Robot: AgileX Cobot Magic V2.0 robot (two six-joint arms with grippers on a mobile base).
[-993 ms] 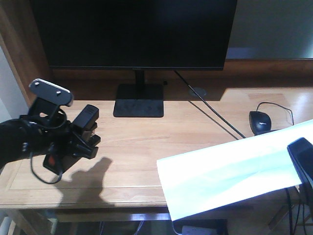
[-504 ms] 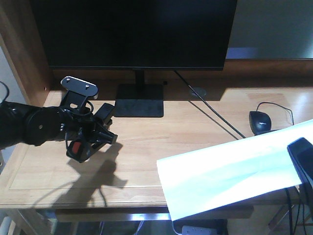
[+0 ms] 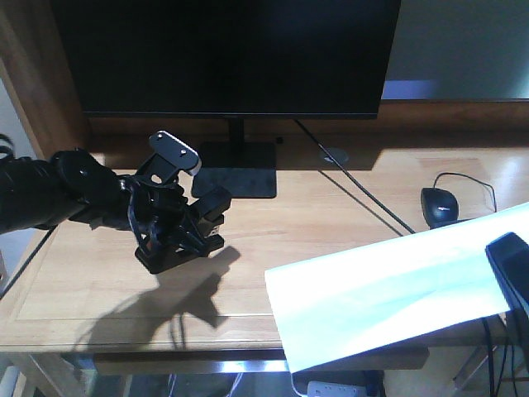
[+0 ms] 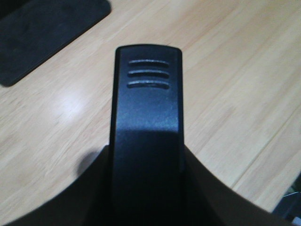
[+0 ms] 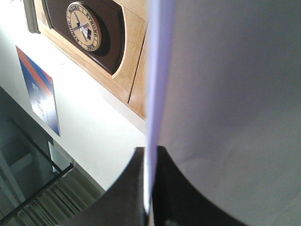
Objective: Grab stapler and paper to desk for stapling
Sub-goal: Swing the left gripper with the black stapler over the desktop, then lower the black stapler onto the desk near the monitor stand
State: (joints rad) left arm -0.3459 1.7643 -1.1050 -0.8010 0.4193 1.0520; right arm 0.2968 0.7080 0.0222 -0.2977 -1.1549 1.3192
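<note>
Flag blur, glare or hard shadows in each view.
Exterior front view: sharp; the left claw casts a hard shadow on the light-wood desk; the large white paper sheet looks nearly washed out. Left wrist view: the small black stapler is soft, with glare on the wood. Right wrist view: the paper is close and blurred.

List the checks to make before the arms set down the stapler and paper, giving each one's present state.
1. The stapler is held in the left gripper: ok.
2. The paper is held in the right gripper: ok.
3. The desk under the stapler is bare: ok.
4. The paper lies wholly over the desk: not ok, it overhangs the front edge.
5. Staples are loaded: cannot tell.
</note>
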